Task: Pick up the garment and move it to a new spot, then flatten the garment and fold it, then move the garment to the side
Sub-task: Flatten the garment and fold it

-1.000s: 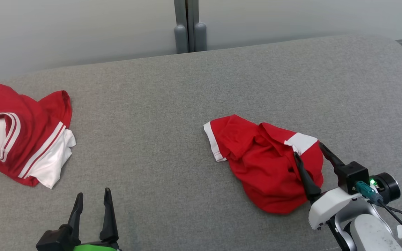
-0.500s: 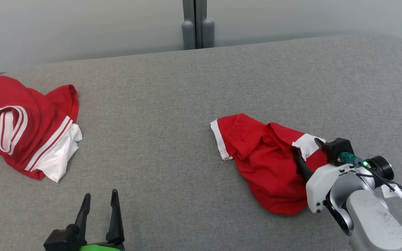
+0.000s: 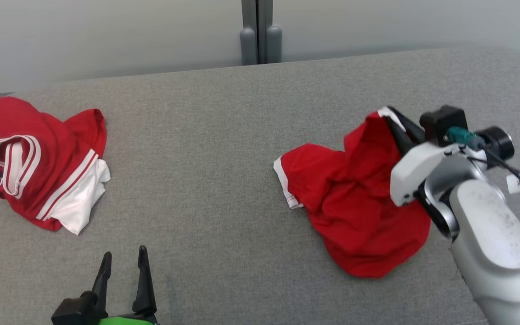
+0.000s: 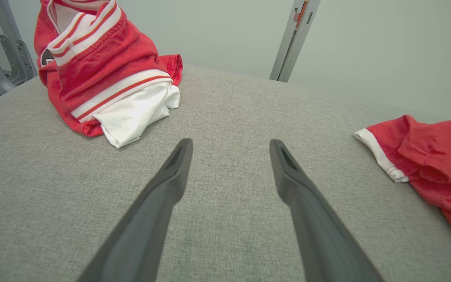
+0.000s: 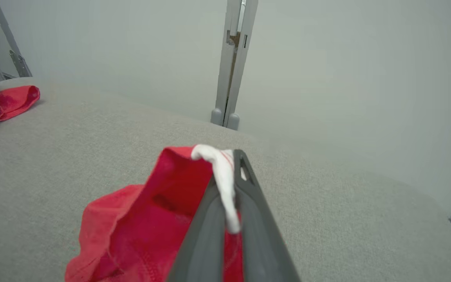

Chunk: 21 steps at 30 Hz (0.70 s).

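The garment (image 3: pixel 355 203), red with white trim, lies crumpled on the right of the grey padded surface (image 3: pixel 206 149). One corner of it is pulled up off the surface. My right gripper (image 3: pixel 391 113) is shut on that raised white-trimmed edge. In the right wrist view the white band is pinched between the two closed fingers of the right gripper (image 5: pixel 229 158), with red cloth (image 5: pixel 147 211) hanging below. My left gripper (image 3: pixel 122 262) stands open at the lower left, nothing between its fingers (image 4: pixel 174 172). The garment's hem (image 4: pixel 433 156) shows to its right.
A second red and white garment (image 3: pixel 34 162) lies bunched at the left edge, also visible as a heap (image 4: pixel 100 74) ahead of the left gripper. A grey post (image 3: pixel 260 36) rises behind the far edge against a pale wall.
My right gripper has shut on the garment's white-trimmed edge and lifted it up and away from me. The left gripper stays open. The head view has shifted slightly.
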Tool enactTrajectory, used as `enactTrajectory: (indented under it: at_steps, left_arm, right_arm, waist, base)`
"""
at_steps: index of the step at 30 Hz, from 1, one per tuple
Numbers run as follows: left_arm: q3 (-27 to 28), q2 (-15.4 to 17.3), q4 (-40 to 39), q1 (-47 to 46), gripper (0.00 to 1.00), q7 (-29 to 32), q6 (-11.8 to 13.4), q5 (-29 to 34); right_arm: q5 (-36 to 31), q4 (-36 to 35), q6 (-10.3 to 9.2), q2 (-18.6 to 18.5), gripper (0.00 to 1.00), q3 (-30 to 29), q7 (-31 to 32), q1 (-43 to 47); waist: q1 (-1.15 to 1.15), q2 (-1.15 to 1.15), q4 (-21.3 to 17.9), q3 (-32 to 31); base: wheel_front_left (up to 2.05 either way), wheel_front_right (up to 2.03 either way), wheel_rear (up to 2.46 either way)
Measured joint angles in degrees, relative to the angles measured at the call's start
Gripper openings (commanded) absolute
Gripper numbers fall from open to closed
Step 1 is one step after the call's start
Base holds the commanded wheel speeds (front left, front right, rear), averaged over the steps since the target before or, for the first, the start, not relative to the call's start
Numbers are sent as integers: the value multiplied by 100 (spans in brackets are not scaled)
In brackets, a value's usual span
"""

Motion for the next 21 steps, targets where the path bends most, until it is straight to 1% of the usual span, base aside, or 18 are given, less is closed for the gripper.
enactTrajectory:
  at_steps: [3,5,10,14,19,21]
  left_arm:
    - [-20,-1,0,-16,100,0,20,-54]
    - [-79,-1,4,-49,100,1,27,-130]
    - [-253,-1,9,-108,100,0,108,-297]
    - [-388,-1,11,-116,100,0,183,-400]
    - [-482,-1,13,-95,100,0,276,-475]
    - [-494,-1,10,-68,100,0,296,-476]
  right_arm:
    - [70,-299,0,-20,0,222,305,-561]
    - [165,-422,0,-26,0,469,525,-996]
    - [420,-480,0,27,0,1029,770,-1868]
    - [561,-339,0,82,0,1426,759,-2431]
    - [948,-134,1,215,0,1885,573,-2862]
    - [1139,-86,1,187,0,2149,405,-3128]
  waist:
    - [0,0,-14,-44]
    - [0,0,10,-75]
    - [0,0,174,-142]
    - [0,0,355,-199]
    - [0,0,567,-302]
    - [0,0,644,-372]
  base:
    - [0,0,0]
    - [0,0,0]
    - [0,0,0]
    - [0,0,0]
    - [0,0,0]
    - [0,0,0]
